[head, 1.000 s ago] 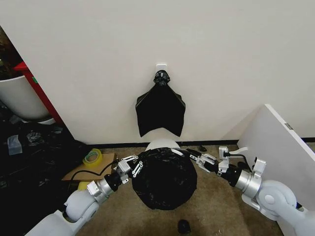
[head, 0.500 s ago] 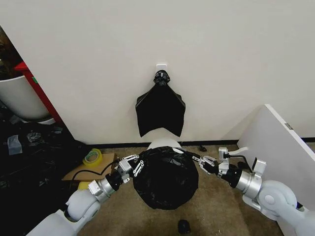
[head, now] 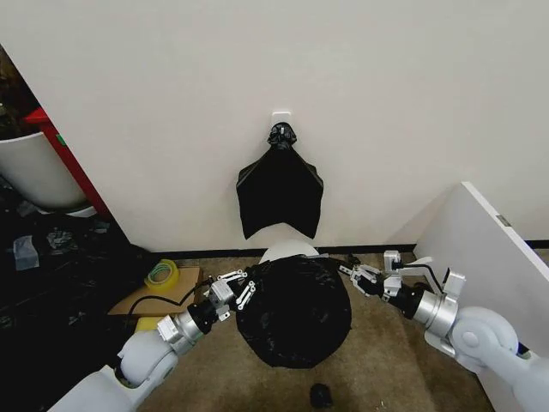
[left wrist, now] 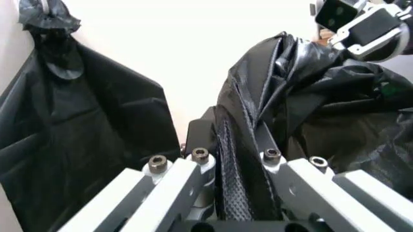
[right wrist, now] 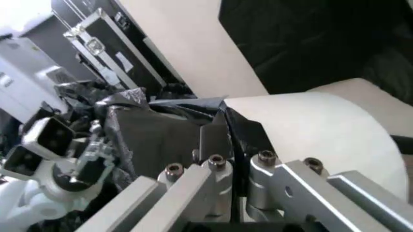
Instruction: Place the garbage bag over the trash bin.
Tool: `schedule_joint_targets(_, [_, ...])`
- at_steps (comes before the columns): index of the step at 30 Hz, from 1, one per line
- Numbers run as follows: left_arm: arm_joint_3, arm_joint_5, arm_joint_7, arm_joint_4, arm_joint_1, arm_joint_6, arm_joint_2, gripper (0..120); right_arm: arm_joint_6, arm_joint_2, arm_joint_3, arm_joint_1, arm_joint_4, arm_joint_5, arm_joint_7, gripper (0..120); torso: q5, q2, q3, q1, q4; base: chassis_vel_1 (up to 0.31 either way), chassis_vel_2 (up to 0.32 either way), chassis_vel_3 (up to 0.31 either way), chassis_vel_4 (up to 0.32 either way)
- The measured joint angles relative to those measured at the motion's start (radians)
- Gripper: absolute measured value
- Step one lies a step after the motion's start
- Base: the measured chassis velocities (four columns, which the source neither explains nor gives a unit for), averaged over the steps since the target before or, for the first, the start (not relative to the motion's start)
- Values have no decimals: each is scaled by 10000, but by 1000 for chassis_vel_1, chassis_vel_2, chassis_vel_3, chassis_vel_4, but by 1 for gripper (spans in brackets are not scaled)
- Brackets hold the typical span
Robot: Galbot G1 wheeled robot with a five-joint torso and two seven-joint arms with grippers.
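Head view: the garbage bag [head: 294, 311] is draped over the trash bin [head: 286, 251], whose cream rim peeks out on the far side near the wall. The left gripper [head: 239, 288] pinches the bag's left edge. The right gripper [head: 350, 273] pinches its right edge.

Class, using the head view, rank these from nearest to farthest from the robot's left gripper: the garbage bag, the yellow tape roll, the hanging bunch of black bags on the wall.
1. The garbage bag: pinched in the left gripper, at its side edge.
2. The yellow tape roll: on a piece of cardboard, out to the gripper's left.
3. The hanging bunch of black bags: up on the wall, beyond the bin.
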Motion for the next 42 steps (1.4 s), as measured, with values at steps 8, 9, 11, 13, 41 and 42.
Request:
schedule_joint_targets(8, [-2, 463, 96, -119, 16, -165, -16, 4, 3, -86, -638, 511, -465, -738, 109, 0, 0, 0, 0, 0, 0, 0, 0, 0, 0])
schedule_joint_targets(9, [-2, 552, 141, -124, -2, -178, -38, 4, 3, -67, -711, 586, -465, -813, 179, 0, 0, 0, 0, 0, -1, 0, 0, 0, 0])
schedule_joint_targets(11, [-2, 577, 160, -134, -9, -180, -44, 4, 4, -55, -750, 630, -465, -847, 228, 0, -1, 0, 0, 0, -1, 0, 0, 0, 0])
schedule_joint_targets(13, [9, 609, 191, -175, -15, -181, -49, 4, 21, -11, -813, 760, -451, -912, 345, 0, 1, 0, 0, 0, 1, 0, 0, 0, 0])
schedule_joint_targets(41, [-266, 435, 162, -50, 230, -291, -76, 4, 67, -300, -339, 46, -813, 1058, -1900, 81, 0, 0, -1, 0, -1, 0, 0, 0, 0])
schedule_joint_targets(42, [-266, 435, 162, -50, 230, -291, -76, 4, 67, -300, -339, 46, -813, 1058, -1900, 81, 0, 0, -1, 0, -1, 0, 0, 0, 0])
